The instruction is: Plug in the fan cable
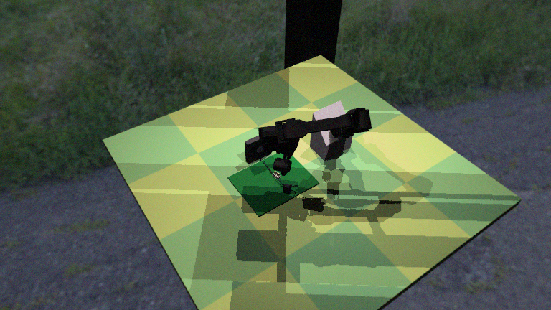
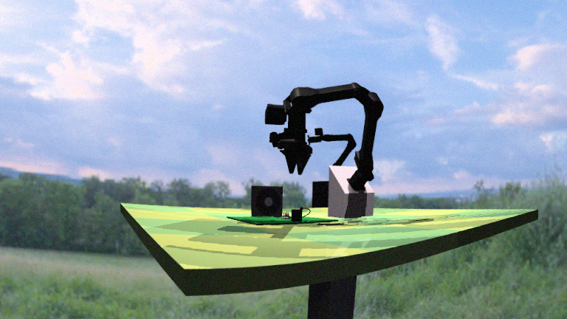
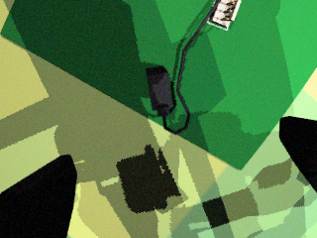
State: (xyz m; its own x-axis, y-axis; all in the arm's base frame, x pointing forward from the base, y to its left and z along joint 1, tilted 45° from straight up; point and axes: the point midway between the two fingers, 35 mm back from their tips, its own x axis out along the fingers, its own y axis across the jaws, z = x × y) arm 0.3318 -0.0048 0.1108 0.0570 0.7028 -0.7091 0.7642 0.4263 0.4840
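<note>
The green board (image 1: 260, 206) (image 2: 244, 218) (image 3: 258, 74) lies on the table. The pale four-pin header (image 1: 276, 175) (image 2: 286, 218) (image 3: 224, 15) has bare pins. The small dark plug (image 1: 286, 188) (image 2: 296, 215) (image 3: 159, 90) sits on the board near its edge, apart from the header. Its thin dark cable (image 3: 180, 69) loops at the plug's end and passes beside the header. The dark square fan (image 1: 256, 151) (image 2: 266, 201) stands upright at the board's side. My gripper (image 2: 295, 172) (image 3: 178, 147) is open and empty, high above the board. In the top view the arm hides its fingertips.
A pale slanted block (image 1: 329, 112) (image 2: 337, 196) stands by the arm's base. A dark box (image 2: 320, 193) and a smaller dark arm shape (image 2: 340, 136) show behind in the exterior view. A black post (image 1: 314, 18) rises beyond the table. Shadows cross the patterned table top (image 1: 162, 160).
</note>
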